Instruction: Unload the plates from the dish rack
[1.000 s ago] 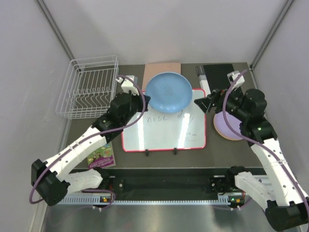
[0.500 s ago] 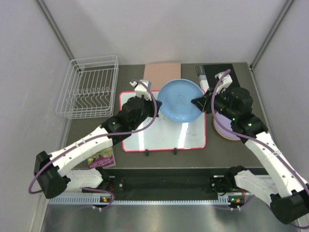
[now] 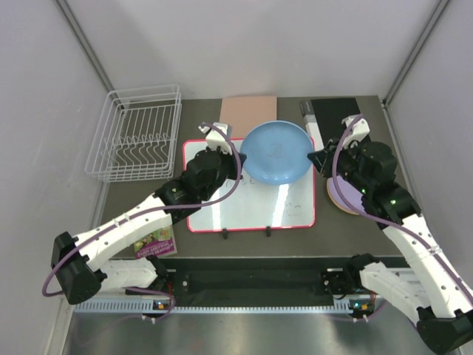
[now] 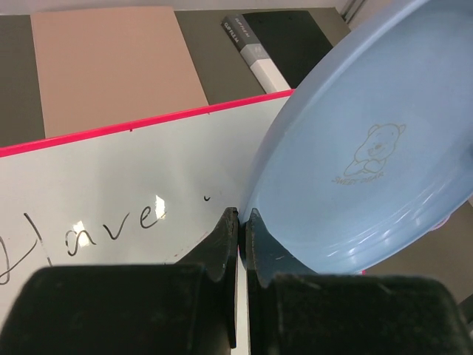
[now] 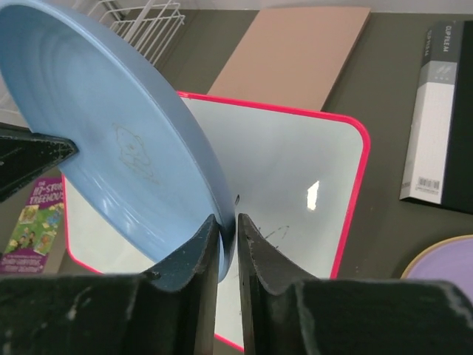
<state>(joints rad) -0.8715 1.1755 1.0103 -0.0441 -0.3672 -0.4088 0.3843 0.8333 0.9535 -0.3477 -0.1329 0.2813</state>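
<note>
Plates are out of the dish rack, a white wire basket that stands on the worktop off the back left corner of the red-framed whiteboard. The light blue plate hangs in the air above the whiteboard's rear edge, tilted, its hollow face with a faint bear print turned up toward the overhead camera. The left gripper pinches the plate's rim on the side toward the whiteboard's left half, its two fingers nearly together with only the thin rim between them. The right gripper clamps the opposite rim above the whiteboard's right rear corner, its fingers likewise closed down to the thickness of the plastic. Each wrist camera sees the plate rising steeply from its own fingers, with the white surface and its handwriting below. The pinkish-lilac plate lies flat just beside the whiteboard's right edge, partly hidden under the right arm; an orange-yellow plate shows only as a thin rim beneath it. A tan board lies flat just behind the whiteboard, and a black folder lies behind its right rear corner. A small colourful booklet rests near the whiteboard's front left corner.
</note>
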